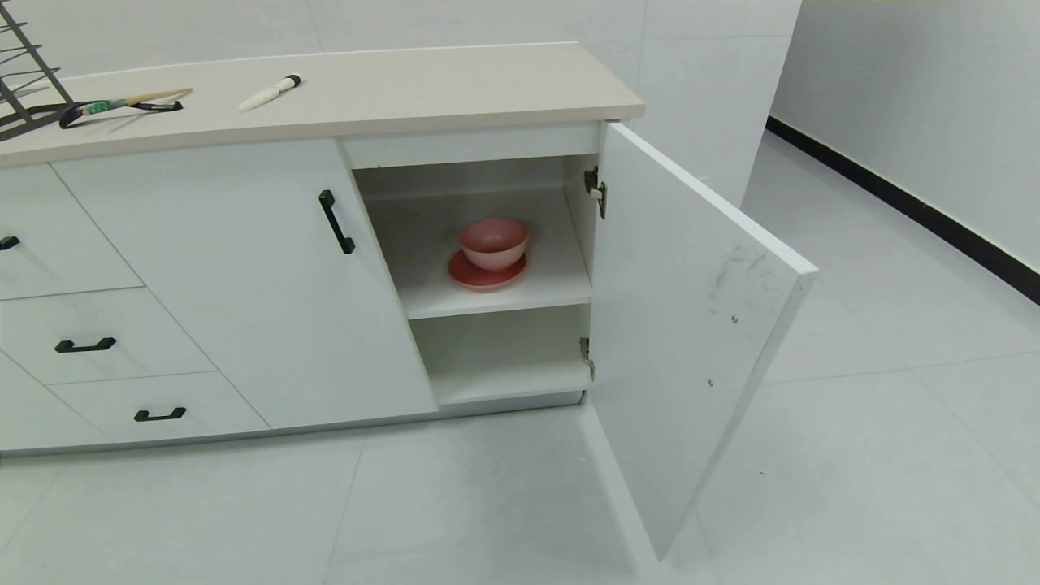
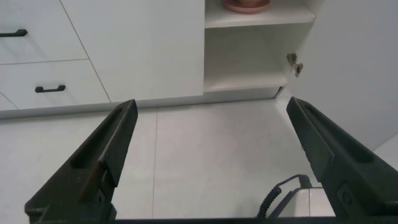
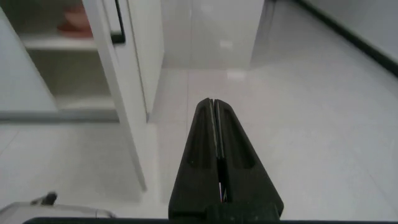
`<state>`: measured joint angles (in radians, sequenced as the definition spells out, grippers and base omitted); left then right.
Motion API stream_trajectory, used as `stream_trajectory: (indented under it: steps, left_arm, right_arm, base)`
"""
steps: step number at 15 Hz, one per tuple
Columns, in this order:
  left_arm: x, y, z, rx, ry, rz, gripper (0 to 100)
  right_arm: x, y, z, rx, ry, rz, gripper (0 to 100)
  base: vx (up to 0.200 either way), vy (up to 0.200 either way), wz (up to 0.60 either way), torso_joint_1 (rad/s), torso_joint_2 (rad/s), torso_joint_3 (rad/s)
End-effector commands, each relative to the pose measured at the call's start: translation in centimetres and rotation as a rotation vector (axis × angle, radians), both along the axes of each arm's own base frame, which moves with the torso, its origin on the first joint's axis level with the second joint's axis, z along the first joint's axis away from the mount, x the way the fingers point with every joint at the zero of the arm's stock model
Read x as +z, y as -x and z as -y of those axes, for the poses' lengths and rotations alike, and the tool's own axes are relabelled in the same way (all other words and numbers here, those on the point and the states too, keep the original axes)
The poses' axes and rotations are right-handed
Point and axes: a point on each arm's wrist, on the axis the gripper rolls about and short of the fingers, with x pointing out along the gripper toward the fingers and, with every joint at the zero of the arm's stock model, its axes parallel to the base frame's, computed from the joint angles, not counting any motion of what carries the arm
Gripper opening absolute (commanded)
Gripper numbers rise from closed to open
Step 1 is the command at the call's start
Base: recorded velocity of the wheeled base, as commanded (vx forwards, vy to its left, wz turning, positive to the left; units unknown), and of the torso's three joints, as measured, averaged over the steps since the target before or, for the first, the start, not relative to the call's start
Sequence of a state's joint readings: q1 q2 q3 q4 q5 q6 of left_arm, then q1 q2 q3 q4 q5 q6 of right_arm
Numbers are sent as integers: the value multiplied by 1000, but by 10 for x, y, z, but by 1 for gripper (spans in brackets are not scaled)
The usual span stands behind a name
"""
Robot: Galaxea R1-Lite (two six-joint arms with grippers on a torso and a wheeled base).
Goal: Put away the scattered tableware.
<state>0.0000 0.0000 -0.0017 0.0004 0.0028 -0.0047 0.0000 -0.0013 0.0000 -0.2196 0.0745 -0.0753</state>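
The white cabinet (image 1: 244, 268) stands with its right-hand door (image 1: 691, 325) swung wide open. A pink bowl (image 1: 493, 241) sits on a red plate (image 1: 486, 275) on the cabinet's upper shelf (image 1: 552, 284). The lower shelf (image 1: 504, 378) is beneath them.

On the desk (image 1: 447, 89) that tops the cabinet lie a white knife (image 1: 269, 92) and a wooden-handled utensil with a green band (image 1: 122, 104). Both are well apart from the open compartment, and a wire rack (image 1: 24, 89) stands at the desk's far end.

The left gripper (image 2: 210, 104) hangs low over the floor in front of the cabinet, its jaws spread wide and holding nothing. The right gripper (image 3: 212, 102) hovers over the floor beside the open door, its jaws pressed together and empty.
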Motion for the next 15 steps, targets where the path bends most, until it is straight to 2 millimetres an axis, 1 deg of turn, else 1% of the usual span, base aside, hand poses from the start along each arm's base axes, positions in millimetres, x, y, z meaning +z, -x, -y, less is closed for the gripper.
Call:
stream_trajectory:
  steps: [1,2,4,5,6,7,8,9,10,11,15]
  left_arm:
    - [0,0,0,-3,-8,0,100]
    - [0,0,0,-3,-18,0,100]
    - [0,0,0,-3,-28,0,100]
    - [0,0,0,-3,-29,-1,100]
    - [0,0,0,-3,-28,-1,100]
    - [0,0,0,-3,-25,-1,100]
    - [0,0,0,-3,-25,-1,100]
    - [0,0,0,-3,-26,-1,100]
    - [0,0,0,-3,-26,-1,100]
    - [0,0,0,-3,-26,-1,100]
    - [0,0,0,-3,-23,-1,100]
  right_arm:
    - [2,0,-1,58,6,1,0]
    - [10,-3,-2,106,15,-20,0]
    - [49,-12,-2,128,19,-44,0]
    - [74,-25,-2,157,25,-23,0]
    - [90,-42,-4,175,40,24,0]
    - [93,-51,-4,173,61,49,0]
    - [93,-51,-4,173,61,49,0]
    - [84,-76,-6,197,90,33,0]
    - [75,-87,-6,185,89,-20,0]
    - [70,-95,-5,166,88,-41,0]
    - [81,-118,-5,169,90,-63,0]
  base:
    - [0,0,0,0,0,0]
    - [0,0,0,0,0,0]
    - [0,0,0,0,0,0]
    - [0,0,0,0,0,0]
    - [0,0,0,0,0,0]
    - [0,0,0,0,0,0]
    - [0,0,0,0,0,0]
    - [0,0,0,0,0,0]
    - [0,0,0,0,0,0]
    - [0,0,0,0,0,0]
    - [0,0,0,0,0,0]
